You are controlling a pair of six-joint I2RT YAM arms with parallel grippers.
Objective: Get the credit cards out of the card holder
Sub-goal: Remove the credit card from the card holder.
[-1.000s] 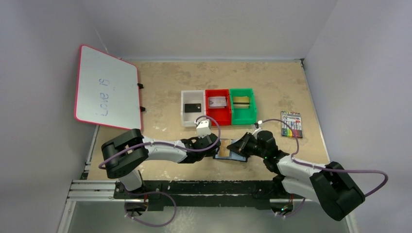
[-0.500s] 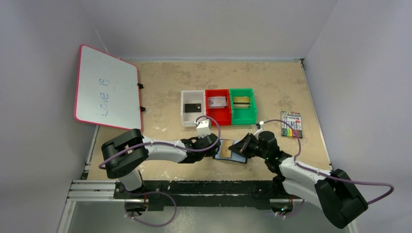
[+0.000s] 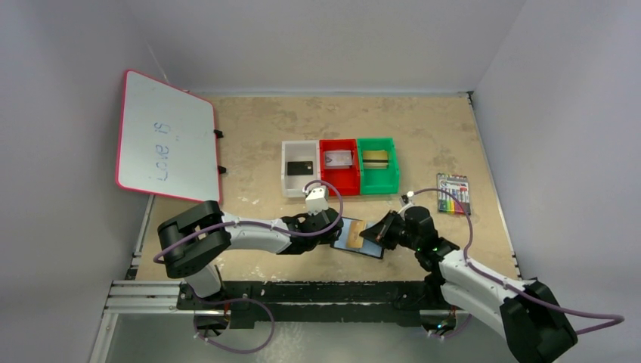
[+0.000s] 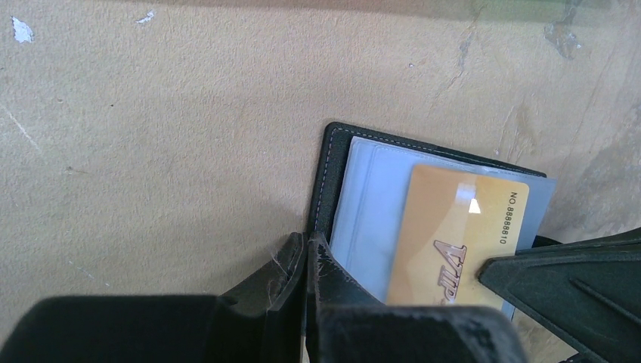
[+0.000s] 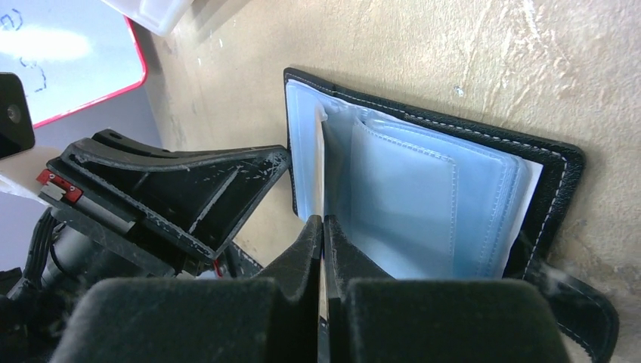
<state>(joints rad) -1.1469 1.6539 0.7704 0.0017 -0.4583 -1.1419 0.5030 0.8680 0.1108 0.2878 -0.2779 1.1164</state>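
At the stitched card holder [image 4: 323, 181], right end effector [image 5: 323, 221] pinches a glossy gold card [image 4: 453, 234].

Black card holder [image 4: 321, 189] with pale blue inside, gold card [image 4: 453, 227], white bin [image 3: 301, 186], red bin [image 3: 340, 181], green bin [image 3: 378, 181]

Left arm [image 3: 249, 233]: shoulder at near left, forearm stretched low and rightward toward table centre, wrist roughly level. Left gripper [image 4: 306, 249]: jaws fully together, tips pinching the black near-left border of the card holder [image 4: 326, 174].

Right arm [image 3: 469, 276]: shoulder at near right, elbow low, forearm angled leftward and far toward centre, wrist turned so the fingers point left. Right gripper [image 5: 323, 227]: jaws pressed together on the gold card [image 4: 453, 227], which shows edge-on between the tips in its own wrist view.

The two grippers face each other near mid-table, tips close but apart, the right one's finger visible at the right edge of the left wrist view.
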